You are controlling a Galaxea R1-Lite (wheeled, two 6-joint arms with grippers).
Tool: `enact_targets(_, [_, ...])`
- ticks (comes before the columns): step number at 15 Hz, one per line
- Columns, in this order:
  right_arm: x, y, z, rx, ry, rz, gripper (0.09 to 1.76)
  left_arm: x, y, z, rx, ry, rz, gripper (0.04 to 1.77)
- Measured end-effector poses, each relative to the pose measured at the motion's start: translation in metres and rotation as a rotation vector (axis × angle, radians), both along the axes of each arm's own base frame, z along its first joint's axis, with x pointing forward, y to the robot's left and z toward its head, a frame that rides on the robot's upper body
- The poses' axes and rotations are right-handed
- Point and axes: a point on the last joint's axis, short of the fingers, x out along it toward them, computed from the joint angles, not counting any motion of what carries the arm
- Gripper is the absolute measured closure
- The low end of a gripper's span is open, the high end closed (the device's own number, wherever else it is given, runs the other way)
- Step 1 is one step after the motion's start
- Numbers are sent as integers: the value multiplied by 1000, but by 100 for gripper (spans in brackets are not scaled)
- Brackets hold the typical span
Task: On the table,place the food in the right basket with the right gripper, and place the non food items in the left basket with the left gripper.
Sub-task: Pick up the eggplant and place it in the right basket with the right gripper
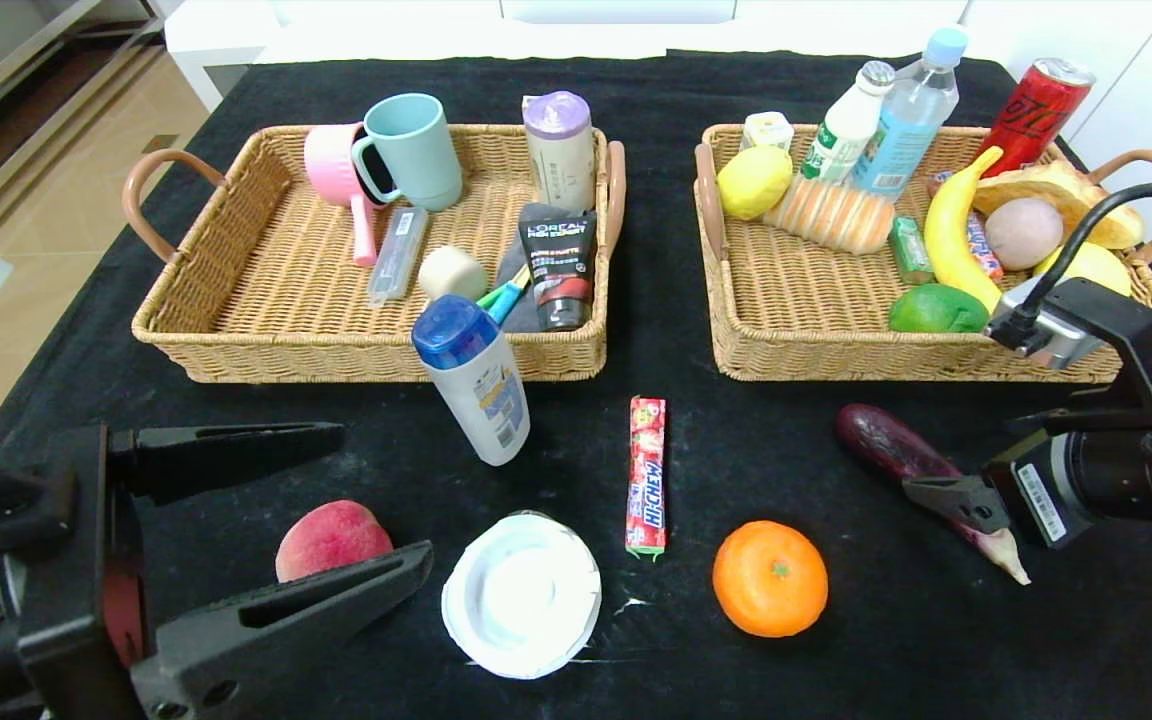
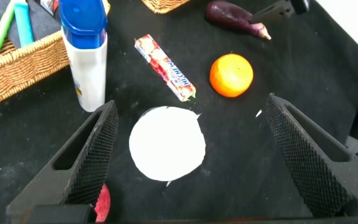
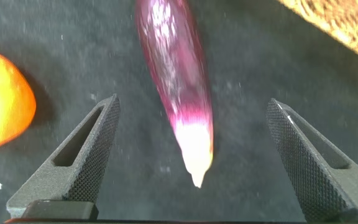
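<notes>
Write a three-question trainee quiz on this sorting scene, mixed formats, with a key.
1. True or false: the right gripper is shut on the eggplant.
2. Which lies nearest the white dish? A) lemon B) Hi-Chew stick C) red can
3. Fill in: the blue-capped bottle stands on the table just in front of the ___ basket.

Key: 1 false, its fingers are spread either side of the eggplant; 2 B; 3 left.

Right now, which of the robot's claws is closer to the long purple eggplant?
Right. The right gripper hangs open directly over the long purple eggplant, fingers either side of its pale tip. The left gripper is across the table, open towards the white round dish.
</notes>
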Motion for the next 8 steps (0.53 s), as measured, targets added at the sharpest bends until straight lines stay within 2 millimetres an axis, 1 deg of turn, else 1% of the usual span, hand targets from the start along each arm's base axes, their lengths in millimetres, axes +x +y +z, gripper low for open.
enact_targets(4, [9,4,-9,-9,17,-1,14,0,0,-2,5,4,-1,9])
enact_targets(8, [19,9,-14,-11,16,-4,14,0,-2,-2,7,6,-10,9])
